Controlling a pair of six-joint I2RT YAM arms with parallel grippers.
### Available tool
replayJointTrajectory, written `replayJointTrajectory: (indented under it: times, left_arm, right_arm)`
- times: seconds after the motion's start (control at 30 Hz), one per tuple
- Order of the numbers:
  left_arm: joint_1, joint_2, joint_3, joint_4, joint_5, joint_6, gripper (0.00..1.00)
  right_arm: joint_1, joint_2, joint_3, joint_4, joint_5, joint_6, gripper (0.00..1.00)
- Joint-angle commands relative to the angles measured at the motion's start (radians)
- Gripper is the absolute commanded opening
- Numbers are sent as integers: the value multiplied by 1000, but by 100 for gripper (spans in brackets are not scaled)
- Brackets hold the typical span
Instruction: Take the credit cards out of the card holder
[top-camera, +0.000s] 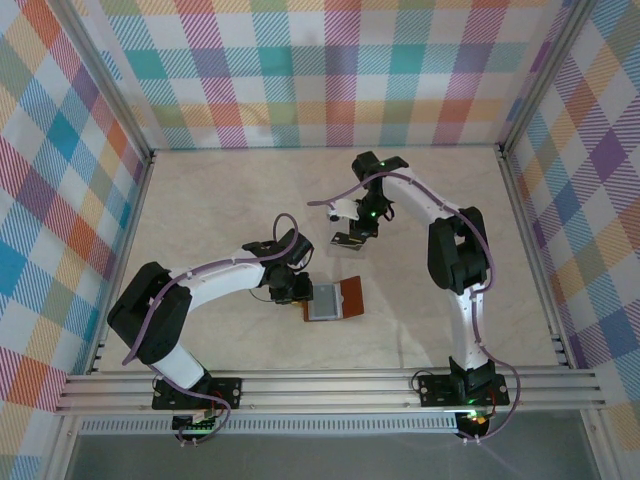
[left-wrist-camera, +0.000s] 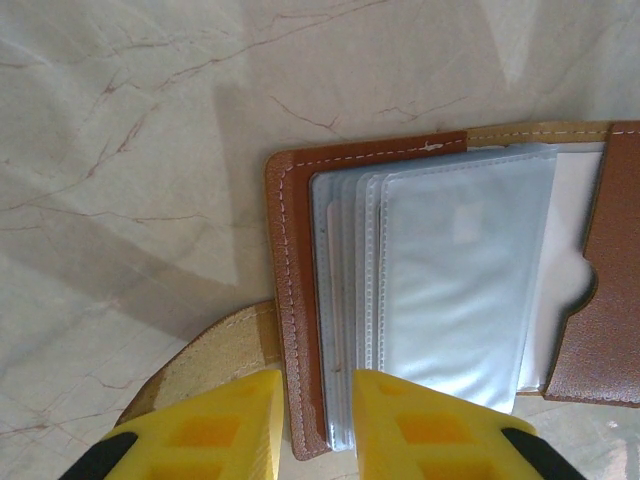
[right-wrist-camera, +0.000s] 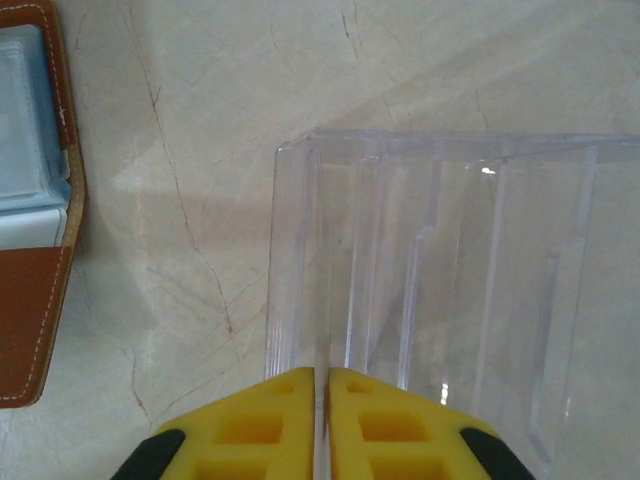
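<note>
I see grainy brown leather on the card holder (left-wrist-camera: 298, 250), glossy translucent plastic sleeves (left-wrist-camera: 450, 290) inside it — and near it a clear shiny plastic stand (right-wrist-camera: 460, 280).

In the left wrist view the card holder (left-wrist-camera: 285, 250) runs off the right edge, and its near edge and strap tab (left-wrist-camera: 200, 360) partly vanish behind the fingers (left-wrist-camera: 215, 425) of the left gripper (left-wrist-camera: 316, 400). Its cloudy sleeves (left-wrist-camera: 450, 290) blur their contents: credit cards inside cannot be told. In the right wrist view the left edge cuts the holder, and the clear plastic piece (right-wrist-camera: 450, 280) runs off right and below, its wall lost between the jaws of the right gripper (right-wrist-camera: 320, 385).
</note>
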Motion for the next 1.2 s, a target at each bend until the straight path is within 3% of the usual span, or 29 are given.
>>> replayJointTrajectory:
  times: [0.0, 0.4, 0.87, 1.17]
  left_arm:
    - [9, 5, 7, -7, 9, 6, 26]
    - [9, -10, -10, -2, 3, 0, 26]
    - [9, -23, -9, -3, -6, -1, 26]
    - [9, -32, -19, -6, -8, -1, 26]
  right_arm:
    - [7, 11, 20, -7, -8, 5, 20]
    - [7, 7, 23, 22, -4, 20, 35]
    - [27, -78, -66, 95, -23, 13, 61]
    - [47, -42, -68, 122, 3, 14, 66]
